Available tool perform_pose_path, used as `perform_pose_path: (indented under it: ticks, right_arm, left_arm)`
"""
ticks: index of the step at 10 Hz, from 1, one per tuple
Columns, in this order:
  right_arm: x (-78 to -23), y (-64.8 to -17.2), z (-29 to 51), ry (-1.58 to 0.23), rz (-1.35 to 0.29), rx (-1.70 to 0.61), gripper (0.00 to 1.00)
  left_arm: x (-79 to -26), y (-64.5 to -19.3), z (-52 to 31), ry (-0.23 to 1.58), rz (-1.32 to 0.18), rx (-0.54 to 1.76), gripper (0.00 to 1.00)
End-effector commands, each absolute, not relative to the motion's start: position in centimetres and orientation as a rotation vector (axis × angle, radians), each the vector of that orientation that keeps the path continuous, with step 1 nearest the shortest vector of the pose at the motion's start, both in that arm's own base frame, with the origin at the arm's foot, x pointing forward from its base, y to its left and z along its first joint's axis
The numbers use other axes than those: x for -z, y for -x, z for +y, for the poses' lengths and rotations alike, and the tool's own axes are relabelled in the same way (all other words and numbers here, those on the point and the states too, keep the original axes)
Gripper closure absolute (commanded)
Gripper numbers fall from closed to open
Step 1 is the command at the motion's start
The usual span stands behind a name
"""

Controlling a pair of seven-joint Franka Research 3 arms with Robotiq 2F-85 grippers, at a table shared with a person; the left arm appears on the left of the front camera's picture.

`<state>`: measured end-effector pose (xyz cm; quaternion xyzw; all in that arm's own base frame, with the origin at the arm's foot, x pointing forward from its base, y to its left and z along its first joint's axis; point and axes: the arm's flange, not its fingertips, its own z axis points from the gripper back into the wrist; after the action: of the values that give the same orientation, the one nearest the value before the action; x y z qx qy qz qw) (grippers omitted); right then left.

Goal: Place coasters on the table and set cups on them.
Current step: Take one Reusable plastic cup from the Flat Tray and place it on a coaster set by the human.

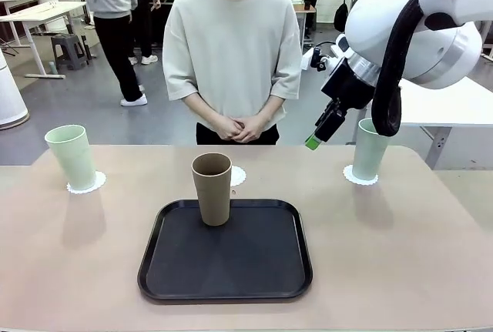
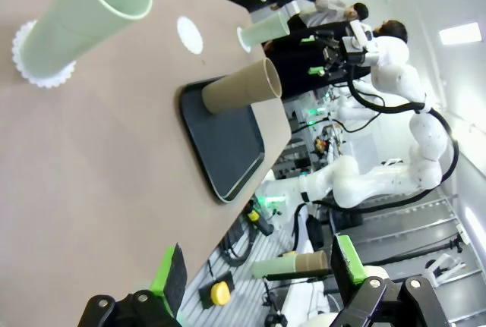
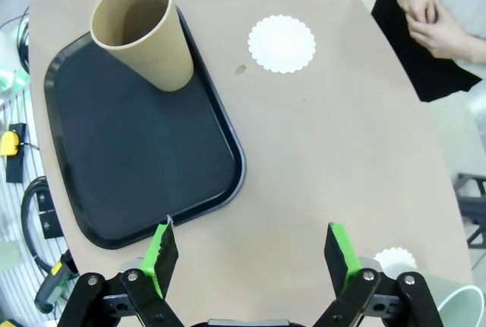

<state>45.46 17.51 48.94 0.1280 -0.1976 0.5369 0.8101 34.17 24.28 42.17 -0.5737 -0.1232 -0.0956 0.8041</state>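
Note:
On the beige table (image 1: pixel 431 247), a mint green cup (image 1: pixel 71 156) stands on a white coaster (image 1: pixel 86 184) at the far left. Another mint cup (image 1: pixel 370 149) stands on a coaster (image 1: pixel 360 176) at the far right. The brown cup (image 1: pixel 212 188) stands upright at the back edge of the black tray (image 1: pixel 225 270), with a bare coaster (image 1: pixel 238 176) just behind it. My right gripper (image 1: pixel 317 138) hangs open and empty in the air left of the right cup. In its wrist view, the right gripper (image 3: pixel 250 251) looks down on the brown cup (image 3: pixel 144 31) and bare coaster (image 3: pixel 281 43). My left gripper (image 2: pixel 258 274) is open and empty, well back from the left cup (image 2: pixel 83 20).
A person stands at the table's far side with hands (image 1: pixel 240 126) clasped, off the table. The tray (image 3: pixel 137 152) takes up the middle front of the table. Bare tabletop lies on either side of it.

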Motion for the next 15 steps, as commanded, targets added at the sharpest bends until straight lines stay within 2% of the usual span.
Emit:
perform_pose_path:
  ticks: [1,2,4,7,11,15]
  right_arm:
    - [-48.8,-45.6,17.9,-0.259,-0.429,-1.142,0.00]
    - [-48.9,-45.5,17.5,-0.274,-0.422,-1.147,0.00]
    - [-46.2,-46.0,19.9,-0.480,-0.594,-1.453,0.00]
    - [-43.4,-46.6,22.0,-0.601,-0.733,-1.642,0.00]
    - [-40.3,-47.9,22.7,-0.741,-0.802,-1.656,0.00]
    - [-37.9,-48.0,22.7,-0.797,-0.824,-1.605,0.00]
  left_arm:
    - [-42.3,-34.0,24.3,1.234,-0.269,0.202,0.00]
    - [-42.3,-34.0,24.3,1.234,-0.269,0.202,0.00]
    - [-42.3,-34.0,24.3,1.234,-0.269,0.202,0.00]
    - [-42.3,-34.0,24.3,1.234,-0.269,0.202,0.00]
    - [-42.3,-34.0,24.3,1.234,-0.269,0.202,0.00]
    - [-42.3,-34.0,24.3,1.234,-0.269,0.202,0.00]
